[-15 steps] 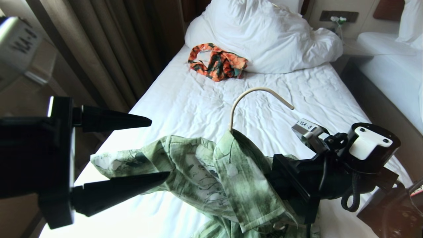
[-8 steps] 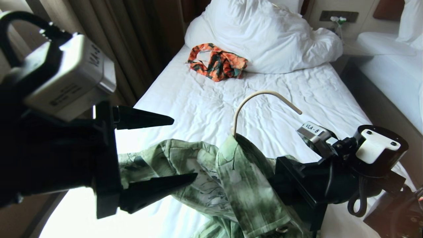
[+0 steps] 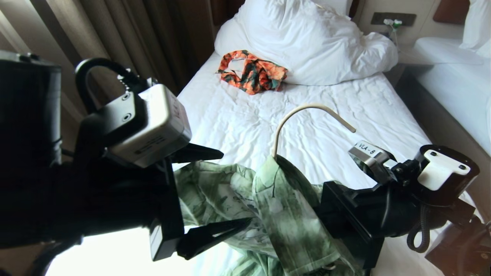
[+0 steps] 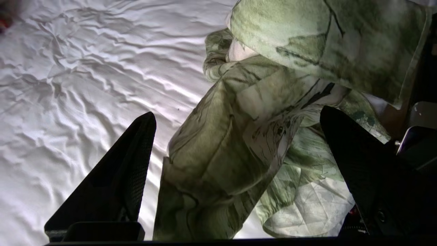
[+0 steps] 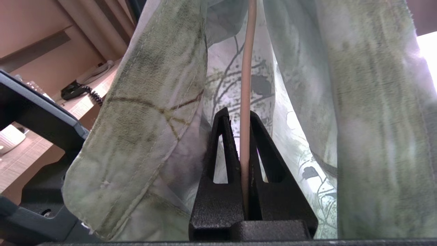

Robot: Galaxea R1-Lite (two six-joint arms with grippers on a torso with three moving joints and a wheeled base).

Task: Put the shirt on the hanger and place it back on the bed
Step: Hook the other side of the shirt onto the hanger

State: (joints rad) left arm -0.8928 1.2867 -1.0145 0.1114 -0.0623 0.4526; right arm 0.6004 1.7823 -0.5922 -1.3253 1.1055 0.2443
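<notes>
The shirt [image 3: 284,214], light green with a dark leaf and branch print, is draping over the hanger [image 3: 303,115], whose cream hook is sticking up and curving out of the collar. The garment is hanging low over the near part of the bed [image 3: 238,126], one sleeve trailing toward the robot's left; its lower part is resting on the wrinkled white sheet.

The right gripper [image 5: 244,143] is reaching into the shirt from the right and is clenching the hanger's thin cream wire between its two black fingers; green fabric is hanging on both sides of it. The left gripper [image 3: 226,191] is sitting just left of the shirt, released, its fingers spread wide. In the left wrist view a folded length of shirt is lying between the fingers [image 4: 126,171], with no contact visible.

Farther up the bed an orange-and-teal floral garment [image 3: 251,73] is lying bunched against a white pillow and duvet heap [image 3: 307,38]. Brown curtains [image 3: 126,46] are hanging along the bed's left side. A second white bed [image 3: 456,76] is standing to the right.

A white label [image 3: 366,148] on the right wrist camera is reading "VLA-8". Writing on the left wrist camera [image 3: 153,122] is not legible.
</notes>
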